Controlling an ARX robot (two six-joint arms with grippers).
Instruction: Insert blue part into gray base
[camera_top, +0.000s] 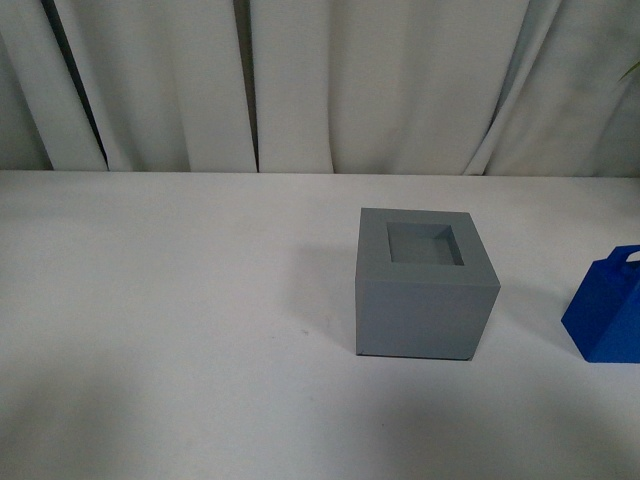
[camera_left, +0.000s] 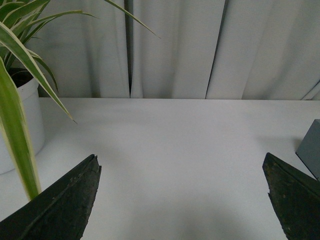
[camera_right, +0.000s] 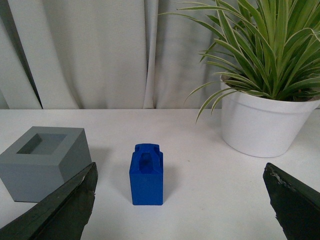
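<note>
You've got the blue part (camera_right: 146, 175) upright on the bench (camera_top: 180, 300), right of the gray base (camera_top: 425, 285) and apart; right gripper (camera_right: 180, 170) and left gripper (camera_left: 181, 162) both gape empty, so centre the right one over the handle (camera_right: 146, 156) and close squarely.

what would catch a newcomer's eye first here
The gray base, a cube with an empty square recess on top, sits just right of centre in the front view. The bright blue part stands upright, apart, to its right. A leafy potted plant stands beyond it in the right wrist view.
</note>
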